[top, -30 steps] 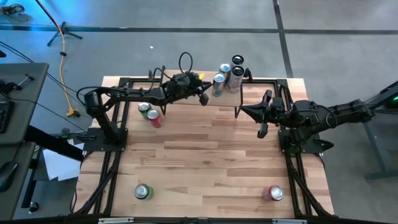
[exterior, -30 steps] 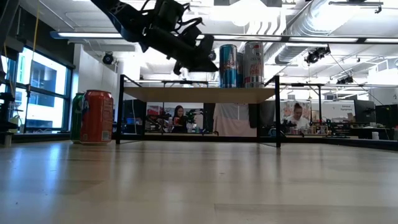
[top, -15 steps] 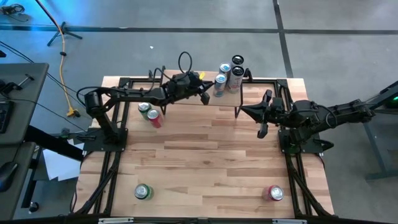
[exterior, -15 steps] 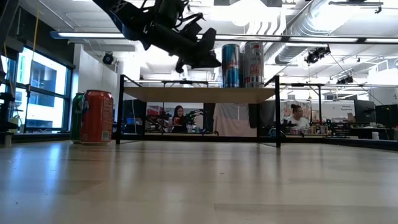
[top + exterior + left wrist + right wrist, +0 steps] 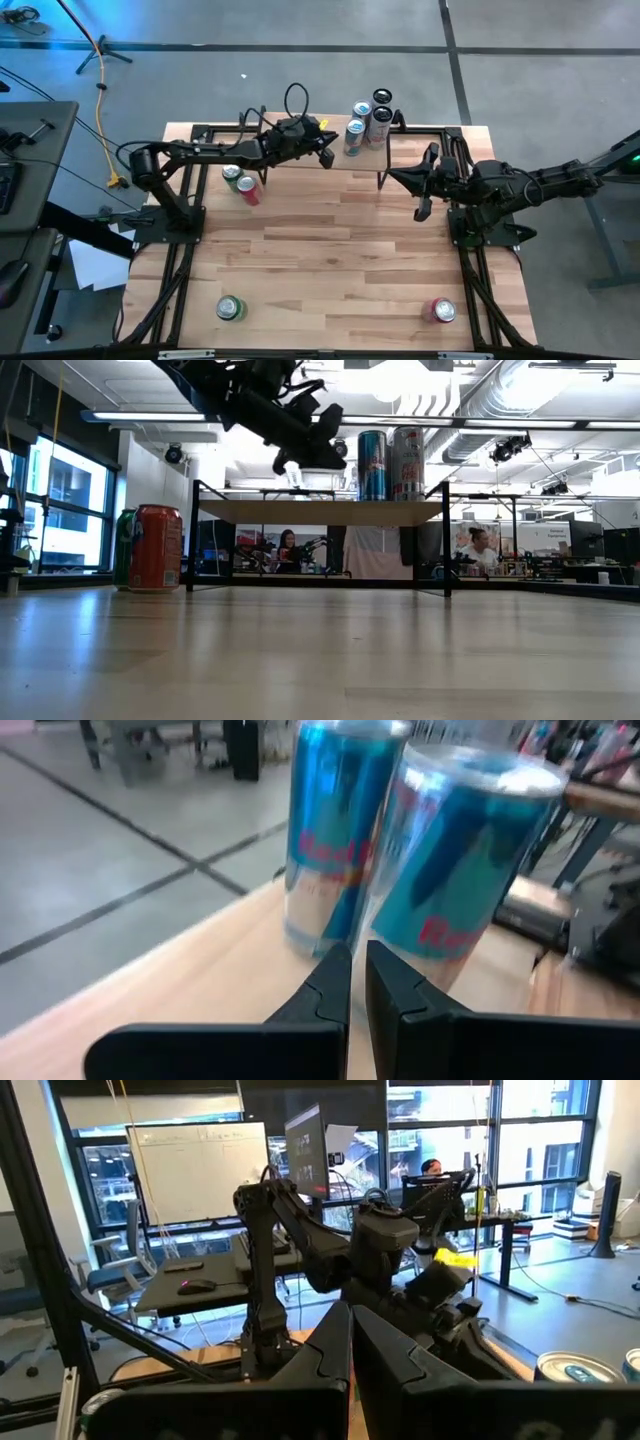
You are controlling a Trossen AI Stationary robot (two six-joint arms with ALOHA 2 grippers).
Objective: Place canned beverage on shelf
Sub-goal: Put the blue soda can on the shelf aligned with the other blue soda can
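Low view: blue cans (image 5: 372,465) upright on light-wood shelf (image 5: 320,511).

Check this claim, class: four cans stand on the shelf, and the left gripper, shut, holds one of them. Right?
Not quite. The left gripper is shut, but on nothing: the left wrist view shows its fingers closed with the cans beyond them. The high view confirms four cans standing on the shelf.

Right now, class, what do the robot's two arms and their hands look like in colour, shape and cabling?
Both arms are dark, nearly black, built of slim jointed segments. The left hand ends in two flat, angular black fingers; a black cable loops above its wrist. The right hand looks the same, tapering to a point, with black cables along the arm. No markings are legible.
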